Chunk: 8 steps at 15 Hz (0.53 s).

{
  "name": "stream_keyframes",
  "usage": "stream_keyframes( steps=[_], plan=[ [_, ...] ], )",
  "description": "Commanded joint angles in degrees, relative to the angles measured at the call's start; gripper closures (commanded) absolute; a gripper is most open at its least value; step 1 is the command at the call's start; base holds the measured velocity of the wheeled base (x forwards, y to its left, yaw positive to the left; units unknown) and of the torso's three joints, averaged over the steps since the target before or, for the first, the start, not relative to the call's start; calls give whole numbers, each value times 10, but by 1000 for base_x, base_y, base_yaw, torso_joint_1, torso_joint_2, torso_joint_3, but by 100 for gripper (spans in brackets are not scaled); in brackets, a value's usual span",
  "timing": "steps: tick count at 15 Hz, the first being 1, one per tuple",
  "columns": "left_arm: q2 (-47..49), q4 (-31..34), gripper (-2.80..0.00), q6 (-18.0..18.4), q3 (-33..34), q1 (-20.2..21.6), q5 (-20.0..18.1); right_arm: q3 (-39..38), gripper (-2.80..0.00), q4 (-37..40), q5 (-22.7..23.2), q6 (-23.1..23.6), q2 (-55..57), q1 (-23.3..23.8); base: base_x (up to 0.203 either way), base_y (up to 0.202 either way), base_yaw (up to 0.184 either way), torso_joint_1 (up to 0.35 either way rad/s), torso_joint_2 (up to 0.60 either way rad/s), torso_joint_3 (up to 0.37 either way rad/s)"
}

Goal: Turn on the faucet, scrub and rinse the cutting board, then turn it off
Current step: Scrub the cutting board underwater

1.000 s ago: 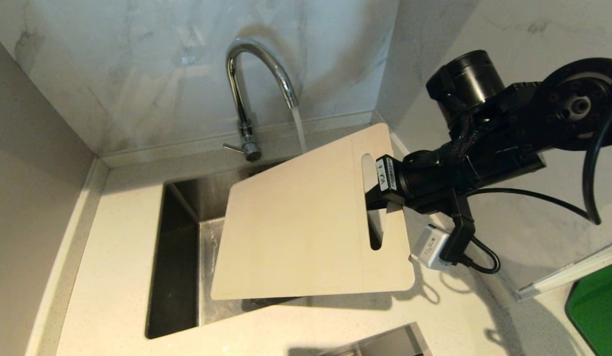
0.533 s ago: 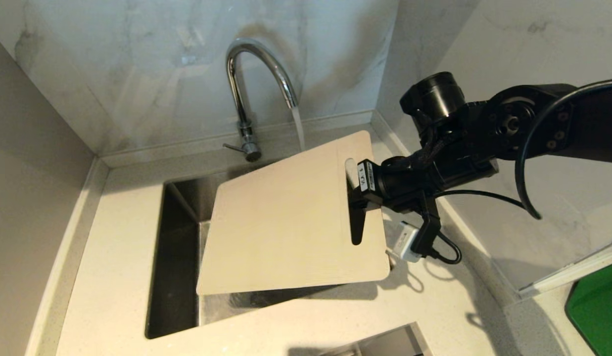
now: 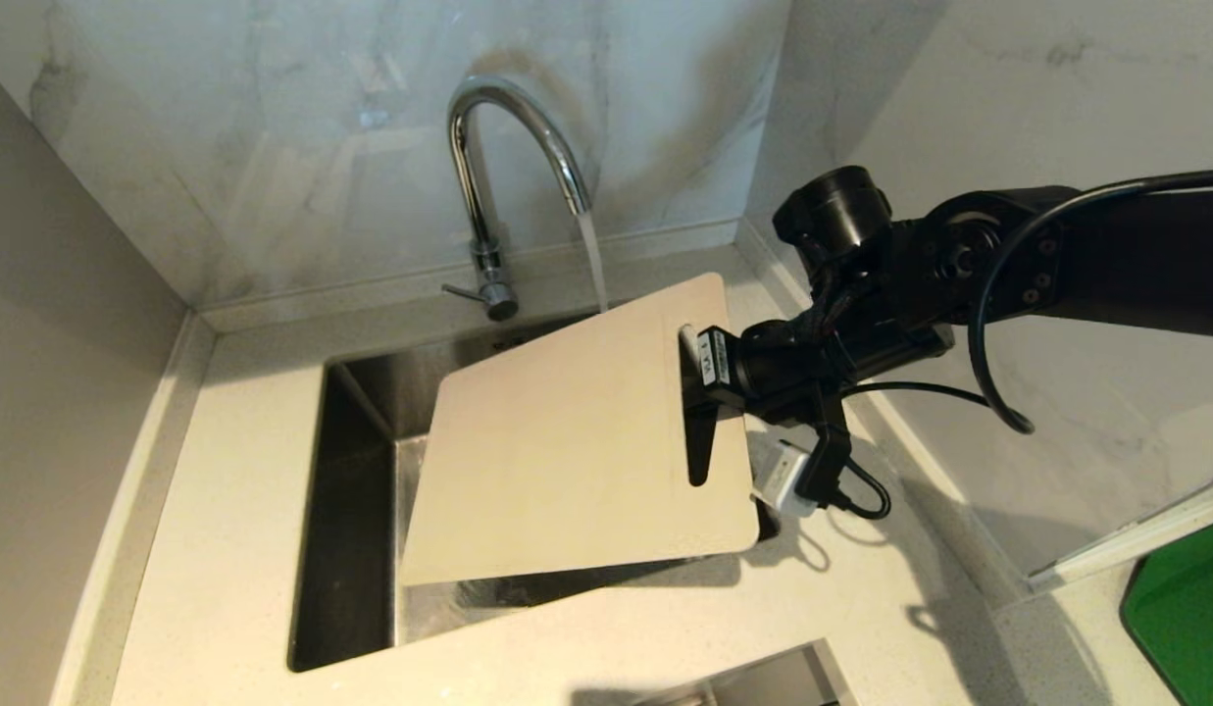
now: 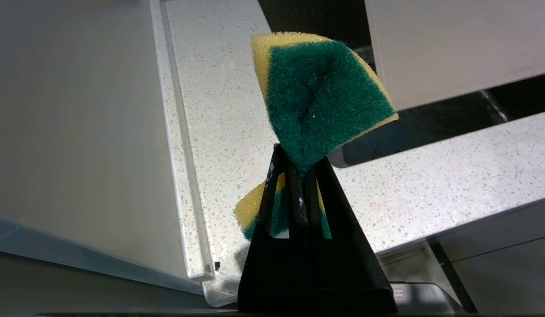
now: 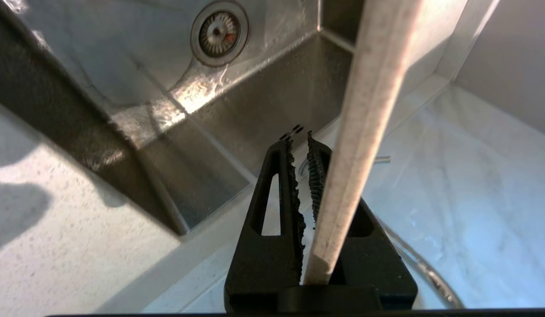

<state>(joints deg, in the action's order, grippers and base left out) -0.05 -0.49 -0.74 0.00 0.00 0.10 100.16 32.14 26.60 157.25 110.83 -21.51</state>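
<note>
Board first: the cutting board (image 3: pixel 567 451) hangs tilted over the sink (image 3: pixel 356 510), slot-handle end toward the right arm, far corner just under the running stream from the faucet (image 3: pixel 513 157). Water's on, so step one looks done; you're at the rinse/scrub stage.

Right tool (image 5: pixel 305 176) is clamped on the board's handle end. In the right wrist view you see the board edge-on, nipped at one side of the jaws rather than centred. That's your main risk, imo: a thin wet plastic board held by one edge, long lever arm. Push on it w/ the sponge and it may pivot or slip out, dropping into the sink.

Left tool (image 4: pixel 298 176) is shut on the green-and-yellow sponge (image 4: pixel 320 92), parked above the bench (image 4: pixel 431 176), not in the head view. The pinch is on the sponge's middle, so it may fold when pressed.

Also watch splash: the stream hitting a tilted board could run toward the right tool's cables (image 3: pixel 861 490).
</note>
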Motion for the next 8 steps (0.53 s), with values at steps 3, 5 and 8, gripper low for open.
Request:
stream_keyframes(
  steps=[3,5,8],
  plan=[
    [0,0,0,-1,2,0,0,53,0,40,3,9,35,19,0,0,0,0,0,0],
    [0,0,0,-1,2,0,0,96,0,69,5,9,62,22,0,0,0,0,0,0],
    [0,0,0,-1,2,0,0,129,0,105,13,9,96,24,0,0,0,0,0,0]
  ],
)
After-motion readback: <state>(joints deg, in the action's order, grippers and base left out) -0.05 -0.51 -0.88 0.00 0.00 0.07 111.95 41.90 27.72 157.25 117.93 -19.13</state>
